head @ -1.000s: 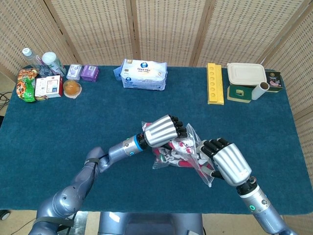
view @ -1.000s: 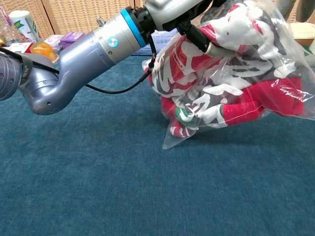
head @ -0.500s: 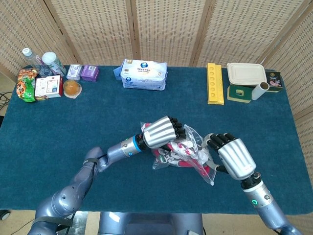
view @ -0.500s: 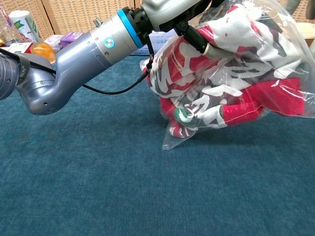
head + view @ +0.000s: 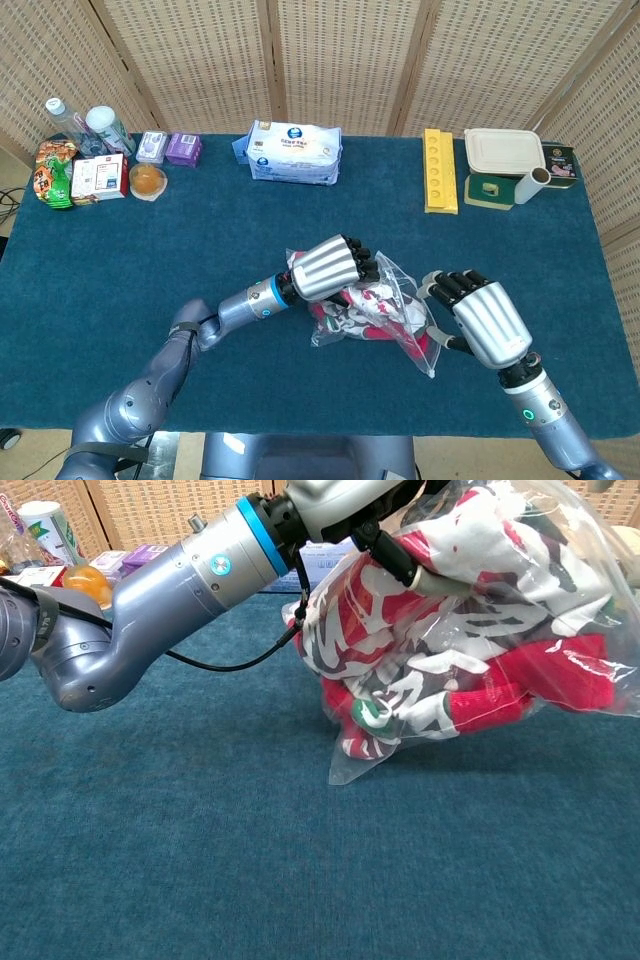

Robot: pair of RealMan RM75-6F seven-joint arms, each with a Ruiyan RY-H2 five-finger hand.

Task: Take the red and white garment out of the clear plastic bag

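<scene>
Red and white garment [image 5: 450, 650] sat wholly inside your clear plastic bag [image 5: 405, 325]; left hand [image 5: 325, 268] clutched it, right hand [image 5: 480, 315] curled beside.

Bright, even light; sharp frames, soft shadows.

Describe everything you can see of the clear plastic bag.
The bag is thin, clear, crinkled plastic, glossy with highlights. It bulges around the red and white garment, which is still inside. It is held up above the blue table cloth, with one flat empty corner sticking out at the lower left in the chest view. The left robot hand grips it from above; the right robot hand is at its other end, contact unclear.
</scene>
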